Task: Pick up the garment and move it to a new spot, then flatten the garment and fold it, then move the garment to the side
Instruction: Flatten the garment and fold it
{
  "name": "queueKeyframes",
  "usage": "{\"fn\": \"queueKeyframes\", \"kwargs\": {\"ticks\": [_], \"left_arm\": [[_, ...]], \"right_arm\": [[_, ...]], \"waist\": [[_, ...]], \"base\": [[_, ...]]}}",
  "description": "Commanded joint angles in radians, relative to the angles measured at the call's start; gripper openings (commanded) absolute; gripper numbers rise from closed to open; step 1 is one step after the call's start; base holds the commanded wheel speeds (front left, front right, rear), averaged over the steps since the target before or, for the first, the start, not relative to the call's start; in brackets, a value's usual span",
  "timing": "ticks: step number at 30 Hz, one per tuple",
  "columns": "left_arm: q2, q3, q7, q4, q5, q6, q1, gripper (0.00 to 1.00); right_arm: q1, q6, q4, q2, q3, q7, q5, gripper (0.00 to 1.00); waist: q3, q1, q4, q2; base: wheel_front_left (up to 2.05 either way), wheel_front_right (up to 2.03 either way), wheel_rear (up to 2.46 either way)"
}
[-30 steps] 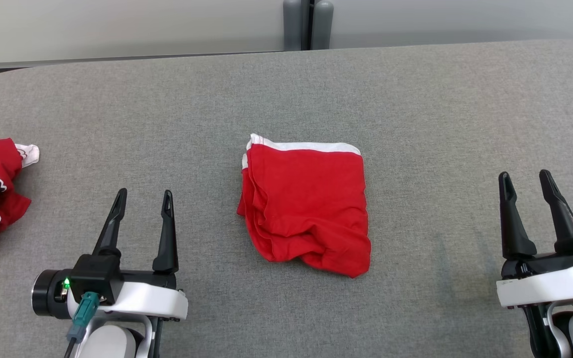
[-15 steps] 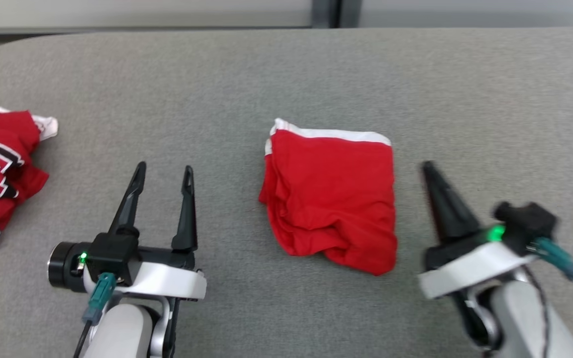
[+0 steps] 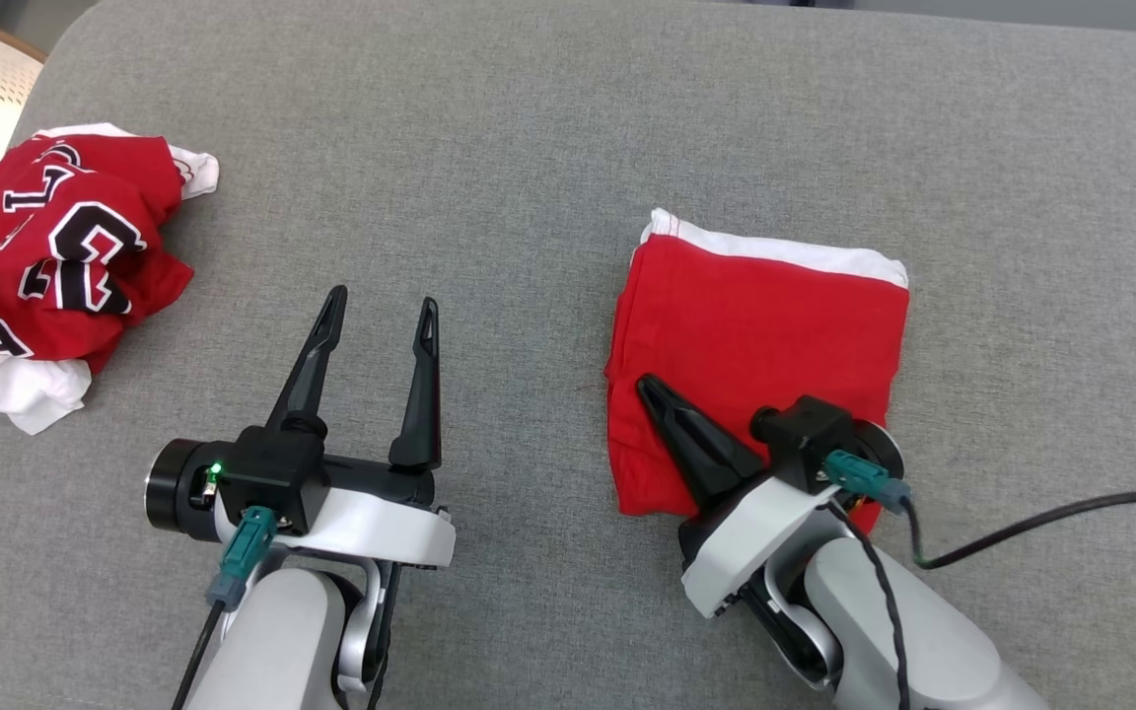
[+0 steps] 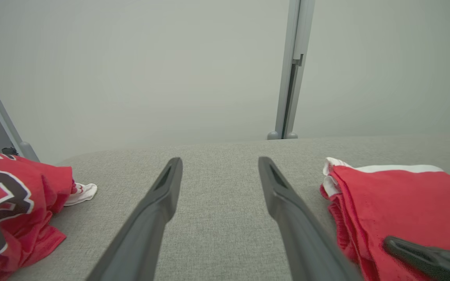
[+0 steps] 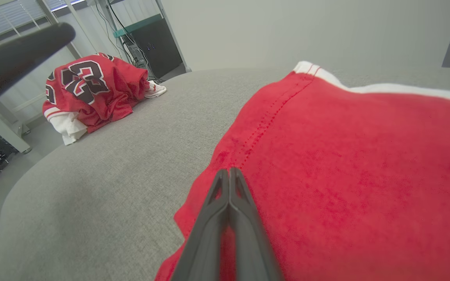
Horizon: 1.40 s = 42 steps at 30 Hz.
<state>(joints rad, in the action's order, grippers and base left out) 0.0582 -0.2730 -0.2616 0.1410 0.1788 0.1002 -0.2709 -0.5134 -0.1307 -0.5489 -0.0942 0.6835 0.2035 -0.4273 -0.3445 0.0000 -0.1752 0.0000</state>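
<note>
The right end effector [image 3: 649,387] has swung in, fingers shut and empty, over the near-left corner of the folded red shorts [image 3: 775,316] on the grey worktop [image 3: 529,148]. The shorts spread ahead-right of its tip; the open left end effector [image 3: 383,299] stands farther left

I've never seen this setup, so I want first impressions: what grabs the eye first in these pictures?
The folded red garment with a white band, right of centre on the grey table, stands out, with the right gripper shut over its near left part. At the far left lies a crumpled red jersey with black numbers; the left gripper stands open between the two.
</note>
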Motion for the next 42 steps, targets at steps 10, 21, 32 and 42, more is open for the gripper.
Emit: {"fn": "queueKeyframes", "kwargs": {"ticks": [10, 21, 32, 42], "left_arm": [[0.0, 0.018, -0.004, -0.009, -0.004, 0.0, -0.013, 1.0], [0.011, 0.061, -0.003, 0.001, -0.013, -0.007, 0.045, 1.0], [0.049, 0.12, -0.003, -0.019, -0.002, -0.003, 0.131, 1.0], [0.093, 0.154, 0.009, -0.056, 0.007, 0.014, 0.225, 1.0]], "right_arm": [[-0.046, -0.002, -0.158, 0.007, 0.211, 0.018, -0.022, 0.0], [0.008, -0.001, -0.002, -0.042, 0.25, 0.054, -0.135, 0.43], [0.199, -0.001, 0.304, -0.127, -0.175, 0.062, -0.086, 1.0], [0.392, -0.001, 0.457, -0.116, -0.57, 0.002, 0.034, 1.0]], "waist": [[0.001, 0.0, 0.013, 0.0], [0.072, 0.0, 0.073, 0.0], [0.152, 0.0, 0.164, 0.0], [0.248, 0.0, 0.24, 0.0]], "base": [[0.0, 0.0, 0.0], [0.0, 0.0, 0.0], [0.0, 0.0, 0.0], [0.0, 0.0, 0.0]]}}
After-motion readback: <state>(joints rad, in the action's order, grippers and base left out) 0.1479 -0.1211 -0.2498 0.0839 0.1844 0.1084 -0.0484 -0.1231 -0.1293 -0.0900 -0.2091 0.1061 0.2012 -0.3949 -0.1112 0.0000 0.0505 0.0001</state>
